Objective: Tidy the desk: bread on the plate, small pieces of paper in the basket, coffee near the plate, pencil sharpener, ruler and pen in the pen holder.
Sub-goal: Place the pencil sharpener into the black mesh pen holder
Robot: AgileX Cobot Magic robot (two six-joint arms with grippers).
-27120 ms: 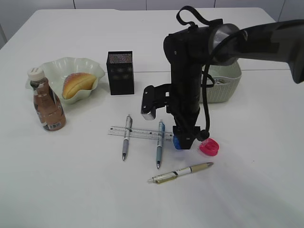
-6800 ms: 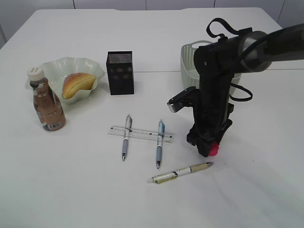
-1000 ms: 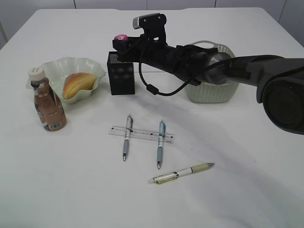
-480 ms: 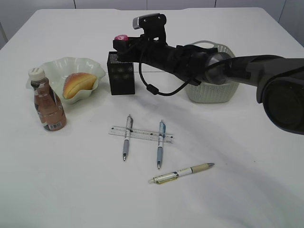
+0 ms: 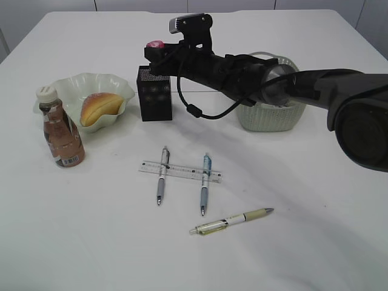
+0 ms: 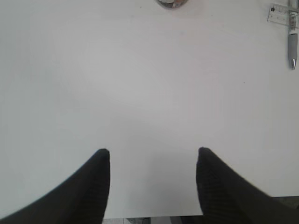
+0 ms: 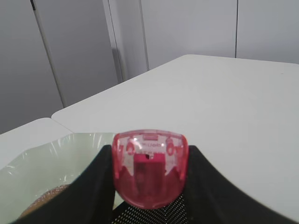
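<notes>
Nearest the viewer in the exterior view, a cream-and-olive pen (image 5: 231, 220) lies slantwise on the white table (image 5: 91, 242). Just beyond it, a clear ruler (image 5: 180, 171) lies crosswise, overlapped by a grey pen (image 5: 161, 176) at its left part and a blue pen (image 5: 204, 184) at its right part (which lies on top cannot be told). To the left stands the coffee bottle (image 5: 59, 129), upright, just beside the wavy pale-green plate (image 5: 73, 88), which holds the bread (image 5: 100, 107).

Farther back, the black perforated pen holder (image 5: 154, 93) stands upright, to the right of the plate. The right gripper (image 5: 156, 50) reaches across from the right at the end of its horizontal arm and hovers just above the holder's open top, its fingers (image 7: 96, 186) clamped on the pink pencil sharpener (image 5: 156, 45); in the right wrist view the sharpener (image 7: 149, 168) sits squeezed between the two dark pads, with the holder's mesh rim just beneath it and the plate's edge (image 7: 42, 161) lower left. Behind the arm stands the pale woven basket (image 5: 273, 115), its contents hidden from this angle.

The left gripper (image 6: 152, 156) appears only in the left wrist view: its two dark fingertips (image 6: 100, 161) stand wide apart over bare table, holding nothing, with the ruler's end (image 6: 282, 11) at the far right corner.
</notes>
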